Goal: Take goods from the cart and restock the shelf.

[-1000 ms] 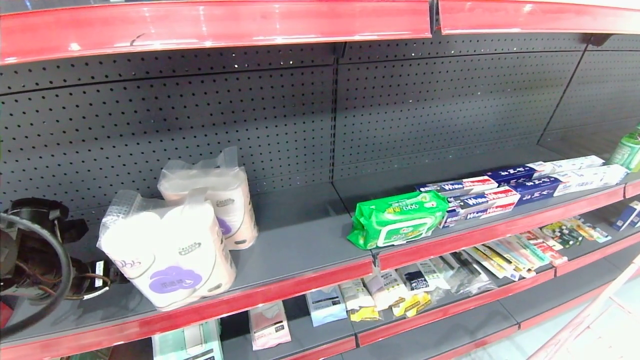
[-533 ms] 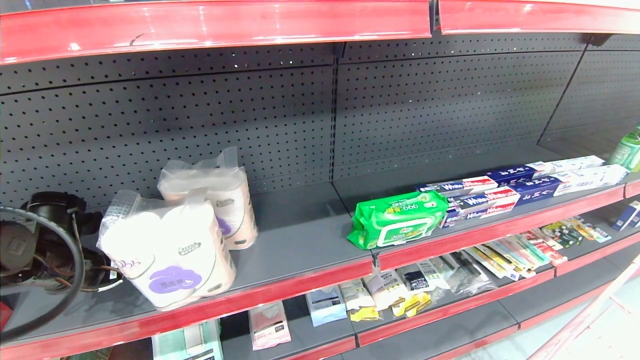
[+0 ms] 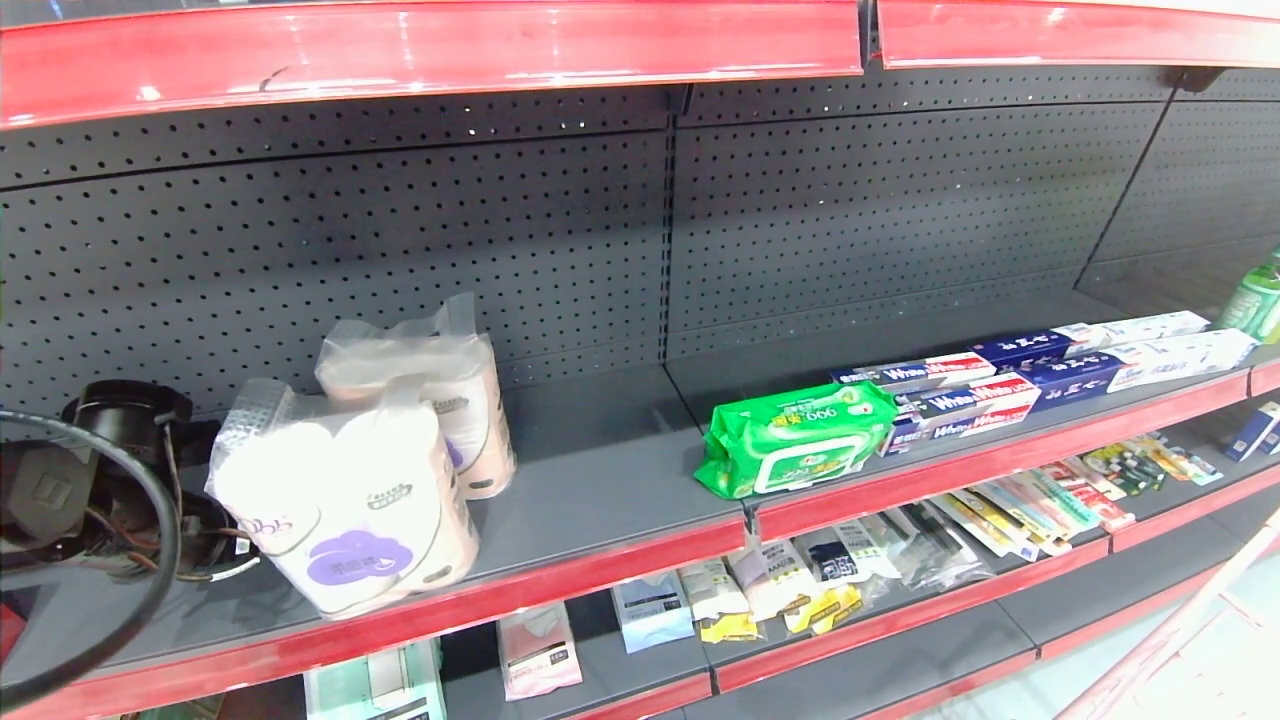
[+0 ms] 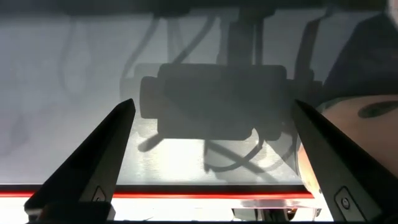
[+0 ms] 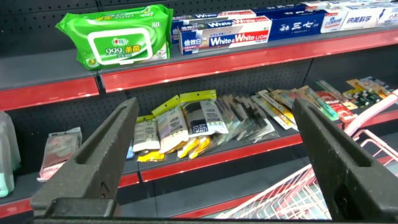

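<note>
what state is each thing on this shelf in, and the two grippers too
front toilet paper pack, upright, sealed, at front edge of shelf
rear toilet paper pack, upright, sealed
wet wipes pack, standing on its long edge, lid shut
toothpaste boxes, lying flat, closed
left gripper, open, empty
right gripper, open, empty

Toilet-roll pack [image 3: 345, 510] upright on shelf [image 3: 600, 480]

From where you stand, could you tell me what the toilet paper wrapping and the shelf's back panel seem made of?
The toilet paper wrapping: thin clear plastic film, glossy, crinkled on top. The back panel: probably dark painted metal, matte, evenly perforated.
</note>
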